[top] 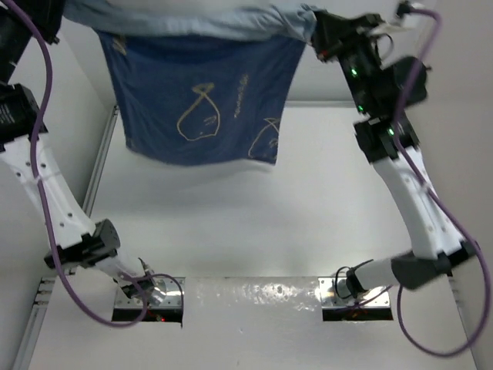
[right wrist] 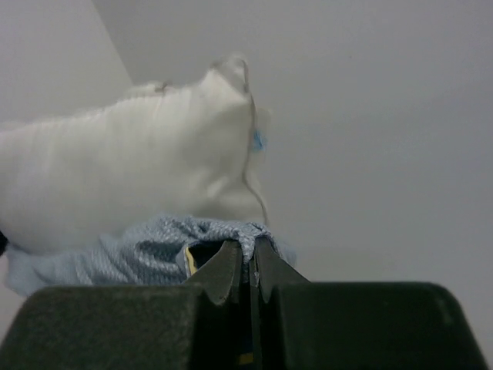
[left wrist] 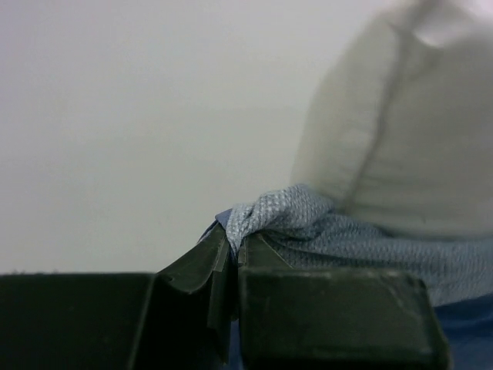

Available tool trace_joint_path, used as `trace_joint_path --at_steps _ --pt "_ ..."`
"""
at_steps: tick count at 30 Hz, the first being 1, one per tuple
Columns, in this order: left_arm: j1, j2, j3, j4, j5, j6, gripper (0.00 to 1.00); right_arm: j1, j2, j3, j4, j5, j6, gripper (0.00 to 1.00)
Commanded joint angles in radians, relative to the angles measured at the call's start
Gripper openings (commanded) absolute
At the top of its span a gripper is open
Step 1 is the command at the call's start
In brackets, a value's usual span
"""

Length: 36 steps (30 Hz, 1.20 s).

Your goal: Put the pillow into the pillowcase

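The navy pillowcase (top: 200, 100) with pale line drawings hangs high over the table's far end, its lighter grey-blue rim (top: 192, 19) stretched between both raised grippers. My left gripper (left wrist: 233, 235) is shut on a bunched corner of the rim (left wrist: 308, 223); in the top view it is at the upper left corner (top: 50, 23), mostly cut off. My right gripper (right wrist: 249, 248) is shut on the other rim corner (right wrist: 146, 247), and it also shows in the top view (top: 320, 35). The white pillow (right wrist: 123, 177) bulges up out of the opening, also seen in the left wrist view (left wrist: 400, 131).
A metal rail (top: 100, 162) runs along the white table's left side. Both arm bases (top: 146, 297) (top: 358, 297) sit at the near edge. Purple cables (top: 46, 92) (top: 454, 231) loop beside each arm. A white wall stands behind.
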State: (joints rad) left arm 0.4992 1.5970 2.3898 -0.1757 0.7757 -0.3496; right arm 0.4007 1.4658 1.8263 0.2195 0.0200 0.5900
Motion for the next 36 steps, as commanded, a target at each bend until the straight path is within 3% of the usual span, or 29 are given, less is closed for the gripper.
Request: trace_joint_path --at_steps 1,3,7,8,9,11,13,14,16,18,21,24,25,27,29,30,31,33,34,35,36 --pt "0.013 -0.065 -0.2 -0.038 -0.105 0.006 0.0 -0.039 -0.11 -0.146 0.116 0.178 0.037 0.0" --pt "0.015 -0.051 -0.187 -0.054 -0.105 0.014 0.0 -0.04 -0.003 -0.054 0.023 0.137 0.045 0.0" --pt "0.016 0.029 0.112 0.034 -0.142 -0.005 0.0 -0.039 0.205 0.621 -0.06 0.086 -0.039 0.0" --pt "0.015 0.024 0.129 0.065 -0.151 -0.015 0.0 -0.039 0.223 0.678 -0.039 0.089 -0.041 0.0" --pt "0.016 0.02 0.144 0.08 -0.15 -0.037 0.0 -0.04 0.182 0.647 0.009 0.092 -0.038 0.0" --pt "0.018 0.018 0.146 0.05 -0.112 -0.045 0.0 -0.037 0.049 0.427 0.081 0.075 -0.021 0.0" --pt "0.015 -0.014 0.044 -0.005 -0.072 -0.026 0.0 -0.039 -0.142 0.026 0.223 0.078 0.014 0.0" --pt "0.016 -0.028 -0.056 -0.022 -0.082 -0.013 0.0 -0.037 -0.171 -0.045 0.219 0.099 0.021 0.0" --pt "0.016 -0.039 -0.093 -0.123 -0.136 0.044 0.0 -0.04 -0.171 -0.126 0.103 0.162 0.025 0.0" --pt "0.015 -0.039 -0.1 -0.134 -0.132 0.057 0.0 -0.04 -0.125 -0.083 -0.022 0.19 0.013 0.0" --pt "0.015 -0.04 -0.06 -0.087 -0.125 0.051 0.0 -0.04 -0.001 0.14 -0.101 0.157 -0.041 0.0" --pt "0.016 -0.026 -0.014 0.045 -0.144 -0.001 0.0 -0.039 0.169 0.452 -0.08 0.172 -0.1 0.0" --pt "0.016 -0.011 0.027 0.062 -0.173 0.0 0.0 -0.039 0.221 0.649 -0.054 0.205 -0.117 0.0" --pt "0.016 0.017 0.195 0.128 -0.297 0.035 0.0 -0.04 0.274 0.743 0.078 0.299 -0.148 0.0" --pt "0.021 0.001 0.255 0.159 -0.29 0.079 0.0 -0.04 0.175 0.598 0.15 0.238 -0.144 0.0" --pt "0.021 -0.018 0.256 0.118 -0.259 0.099 0.0 -0.04 0.001 0.303 0.173 0.2 -0.1 0.0" --pt "0.021 -0.038 0.177 0.063 -0.218 0.104 0.0 -0.039 -0.089 0.119 0.223 0.167 -0.072 0.0" --pt "-0.007 -0.174 -0.101 -0.037 -0.078 0.128 0.0 -0.039 -0.244 -0.258 0.185 0.133 0.02 0.0" --pt "-0.026 -0.224 -0.409 -0.071 -0.072 0.164 0.0 -0.039 -0.261 -0.356 0.125 0.146 0.057 0.0" --pt "-0.045 -0.245 -0.496 -0.071 -0.117 0.21 0.0 -0.039 -0.265 -0.437 0.086 0.156 0.106 0.0" --pt "-0.072 -0.243 -0.555 -0.284 -0.127 0.21 0.0 -0.037 -0.259 -0.552 0.093 0.114 0.169 0.0"
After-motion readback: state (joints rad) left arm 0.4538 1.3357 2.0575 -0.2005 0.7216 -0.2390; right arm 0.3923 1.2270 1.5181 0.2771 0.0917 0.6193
